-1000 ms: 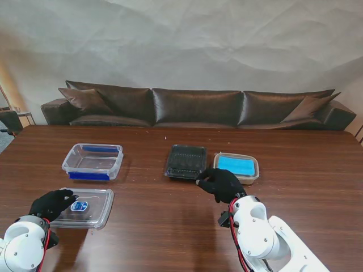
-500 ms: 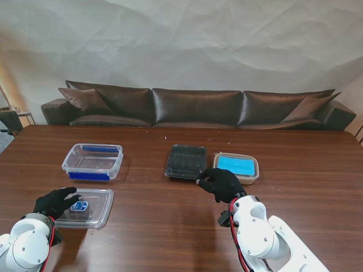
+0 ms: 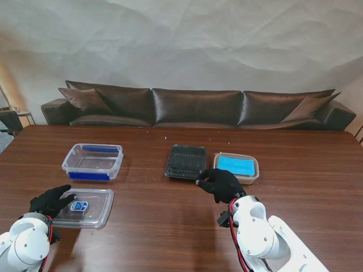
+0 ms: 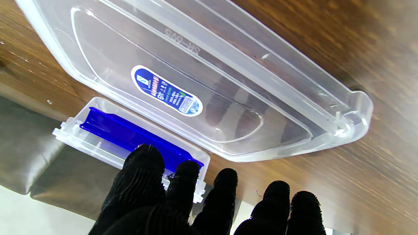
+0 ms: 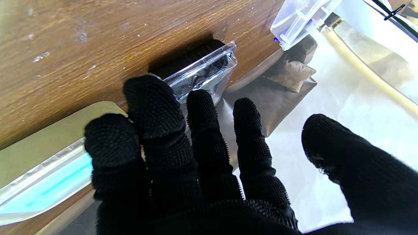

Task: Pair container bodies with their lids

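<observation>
A clear lid with a blue oval sticker [image 3: 84, 207] [image 4: 183, 85] lies flat at the near left. My left hand [image 3: 52, 200] [image 4: 196, 202] hovers at its left edge, fingers spread, holding nothing. Farther off stands the clear container body with blue clips [image 3: 93, 161] [image 4: 130, 140], uncovered. A black tray under a clear lid [image 3: 186, 161] [image 5: 199, 70] sits mid-table, beside a beige container with a blue lid [image 3: 236, 166] [image 5: 42, 182]. My right hand [image 3: 220, 183] [image 5: 202, 156] is open just in front of those two, fingertips near the black tray's near right corner.
A dark leather sofa [image 3: 193, 106] runs along the far edge of the brown wooden table [image 3: 159, 226]. A pale crumpled backdrop hangs behind it. Bare wood shows between the left and right groups of containers.
My left hand has drawn back a little toward me and to the left. The right hand and all containers have stayed put.
</observation>
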You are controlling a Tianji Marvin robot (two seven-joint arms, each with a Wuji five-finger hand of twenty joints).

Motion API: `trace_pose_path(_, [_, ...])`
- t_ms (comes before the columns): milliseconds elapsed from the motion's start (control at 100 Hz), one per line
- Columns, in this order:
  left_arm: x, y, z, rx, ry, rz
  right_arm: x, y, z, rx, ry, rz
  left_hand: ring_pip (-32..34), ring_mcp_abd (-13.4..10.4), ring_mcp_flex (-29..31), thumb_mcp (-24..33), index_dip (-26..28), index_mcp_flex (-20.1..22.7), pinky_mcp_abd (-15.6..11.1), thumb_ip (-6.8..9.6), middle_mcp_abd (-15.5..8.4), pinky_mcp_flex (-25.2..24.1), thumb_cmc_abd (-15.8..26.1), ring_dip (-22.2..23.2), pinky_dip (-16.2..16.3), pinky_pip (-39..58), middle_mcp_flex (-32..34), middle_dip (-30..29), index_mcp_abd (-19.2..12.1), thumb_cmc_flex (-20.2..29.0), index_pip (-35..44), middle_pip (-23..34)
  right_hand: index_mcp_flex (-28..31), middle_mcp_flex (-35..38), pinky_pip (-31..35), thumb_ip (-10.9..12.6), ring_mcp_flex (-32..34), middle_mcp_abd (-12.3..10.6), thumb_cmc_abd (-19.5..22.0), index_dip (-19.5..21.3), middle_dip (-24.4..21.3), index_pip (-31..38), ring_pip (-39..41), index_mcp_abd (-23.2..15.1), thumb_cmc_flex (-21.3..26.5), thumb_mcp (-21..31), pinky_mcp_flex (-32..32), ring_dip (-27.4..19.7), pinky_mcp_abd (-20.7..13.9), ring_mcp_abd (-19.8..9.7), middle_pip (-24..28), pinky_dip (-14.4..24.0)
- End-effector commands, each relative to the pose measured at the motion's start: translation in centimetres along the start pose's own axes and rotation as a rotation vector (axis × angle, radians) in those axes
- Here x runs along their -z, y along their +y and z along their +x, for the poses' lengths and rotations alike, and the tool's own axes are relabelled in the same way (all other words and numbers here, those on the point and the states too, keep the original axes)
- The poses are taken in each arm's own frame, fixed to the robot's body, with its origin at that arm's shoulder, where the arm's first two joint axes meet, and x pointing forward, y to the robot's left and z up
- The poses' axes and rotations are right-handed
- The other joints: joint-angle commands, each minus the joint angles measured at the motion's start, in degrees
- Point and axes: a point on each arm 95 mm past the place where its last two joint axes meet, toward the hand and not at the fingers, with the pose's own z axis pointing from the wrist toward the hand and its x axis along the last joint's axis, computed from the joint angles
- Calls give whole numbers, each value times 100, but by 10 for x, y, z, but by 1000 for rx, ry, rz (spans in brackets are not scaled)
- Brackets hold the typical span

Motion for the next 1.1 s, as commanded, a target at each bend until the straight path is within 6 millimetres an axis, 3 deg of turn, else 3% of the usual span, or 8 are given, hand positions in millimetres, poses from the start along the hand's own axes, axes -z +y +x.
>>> trace_pose_path(0, [-1,4,-2,6,-15,-29,1,-5,2,-8,0,21,-115,-67,-258,-58,-50,-172,-179,-41,-141,-95,142,-101,-58,-162,-185,-81,-201,-73,-84,-58,55,133,-10,70,-78,119,-17,53,30,-54,21,6,52,-58,-1063,-69,153,142,-39,41])
trace_pose_path(460, [-10,19,-2,3,-17,-94,0,-5,1,-16,-2,24,-85,-97,-249,-54,-104,19,-179,-49,-343,-86,91,-172,-113,-151,7,-125,-519,-86,16,50,76,144,-12,68,-76,127,-9,52,27,-45,22,11,55,-56,-1065,-71,175,164,-41,46])
trace_pose_path(720, [-4,28,1,-11,8,-156,0,-3,-1,-18,-7,18,-61,-128,-188,-44,-98,282,-192,-47,-357,-90,81,-168,-118,-134,267,-93,-463,-51,119,108,85,145,-13,70,-78,135,0,48,26,-47,21,28,69,-52,-1067,-72,177,170,-43,48])
trace_pose_path(1090, [17,36,12,-22,32,-222,-1,-1,-2,-23,-8,10,-52,-88,-141,-47,-88,338,-152,-40,-171,-56,134,-149,-79,-77,331,-84,-287,-68,137,78,100,149,-16,71,-82,141,5,47,26,-51,20,41,67,-55,-1073,-73,187,183,-45,51])
